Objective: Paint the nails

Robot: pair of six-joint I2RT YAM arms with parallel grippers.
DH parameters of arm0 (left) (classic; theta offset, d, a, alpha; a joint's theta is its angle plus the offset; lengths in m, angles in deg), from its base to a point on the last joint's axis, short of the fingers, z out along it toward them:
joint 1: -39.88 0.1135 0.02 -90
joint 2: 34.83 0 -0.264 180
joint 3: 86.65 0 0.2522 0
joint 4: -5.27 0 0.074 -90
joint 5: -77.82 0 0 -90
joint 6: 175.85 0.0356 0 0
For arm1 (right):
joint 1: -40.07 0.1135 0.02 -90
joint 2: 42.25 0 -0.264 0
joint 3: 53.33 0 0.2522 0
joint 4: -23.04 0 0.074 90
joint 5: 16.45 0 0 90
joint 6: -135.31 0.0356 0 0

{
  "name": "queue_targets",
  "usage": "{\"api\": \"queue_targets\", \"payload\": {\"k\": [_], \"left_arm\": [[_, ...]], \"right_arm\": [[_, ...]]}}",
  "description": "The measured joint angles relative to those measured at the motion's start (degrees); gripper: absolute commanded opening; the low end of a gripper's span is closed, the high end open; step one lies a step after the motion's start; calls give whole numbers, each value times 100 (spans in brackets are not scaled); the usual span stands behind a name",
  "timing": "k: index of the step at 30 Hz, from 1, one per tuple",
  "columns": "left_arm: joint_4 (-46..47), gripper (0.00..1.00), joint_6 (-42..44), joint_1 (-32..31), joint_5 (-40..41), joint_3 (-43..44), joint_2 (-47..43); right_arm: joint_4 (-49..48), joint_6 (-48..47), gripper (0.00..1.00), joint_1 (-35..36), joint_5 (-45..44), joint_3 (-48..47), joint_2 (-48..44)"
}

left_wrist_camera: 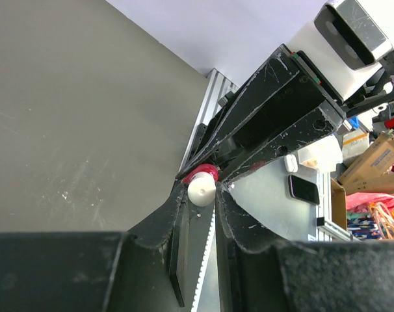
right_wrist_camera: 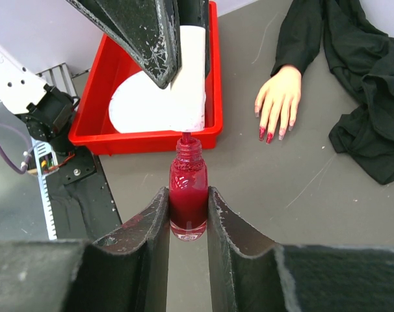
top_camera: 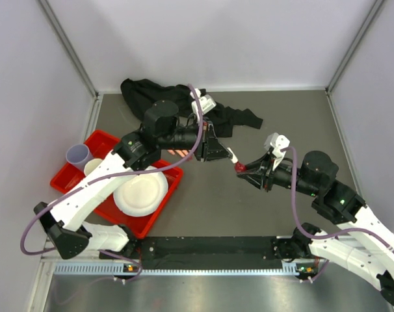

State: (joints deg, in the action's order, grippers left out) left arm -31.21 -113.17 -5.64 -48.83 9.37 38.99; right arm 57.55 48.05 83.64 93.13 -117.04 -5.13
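Top camera first: the left gripper (top_camera: 225,155) and the right gripper (top_camera: 244,170) sit nose to nose around the middle of the grey table (top_camera: 294,123). The left one is pinched on a long white plastic cap (top_camera: 231,155). The right one is clamped on a small red glass polish bottle (top_camera: 239,168) right next to that cap. A pale skin-coloured mannequin hand (top_camera: 179,153) only peeks out from under the left arm, on the left-edge side of both grippers. Its black fabric sleeve (top_camera: 236,118) is heaped toward the far edge. A red plastic tray (top_camera: 103,140) with a round white plate (top_camera: 142,192) in it sits by the left edge.

Left wrist cam: the two black fingers are closed on the white cap. The bottle's red neck is touching or nearly touching the cap's far end, with the right gripper's fingers coming in around it.

Right wrist cam: the fingers squeeze the bottle from both sides, and it stands upright between them. The cap hangs straight over the open neck, with a thin brush stem reaching the mouth. The tiny dark-red nails (right_wrist_camera: 270,136) are up and to the right of the bottle, well apart from both grippers. The hand lies flat, fingers spread and pointing back toward the camera. Two nails read deep red and the rest look fainter.
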Motion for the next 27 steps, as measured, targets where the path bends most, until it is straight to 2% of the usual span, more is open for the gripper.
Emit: {"api": "queue_targets", "payload": {"k": [16,27], "left_arm": [[26,0,11,-192,63,-11,160],[459,0,94,-260,24,-199,153]], "right_arm": [[33,50,0,0,-17,9,-57],[-13,544,0,0,-129,92,-201]]}}
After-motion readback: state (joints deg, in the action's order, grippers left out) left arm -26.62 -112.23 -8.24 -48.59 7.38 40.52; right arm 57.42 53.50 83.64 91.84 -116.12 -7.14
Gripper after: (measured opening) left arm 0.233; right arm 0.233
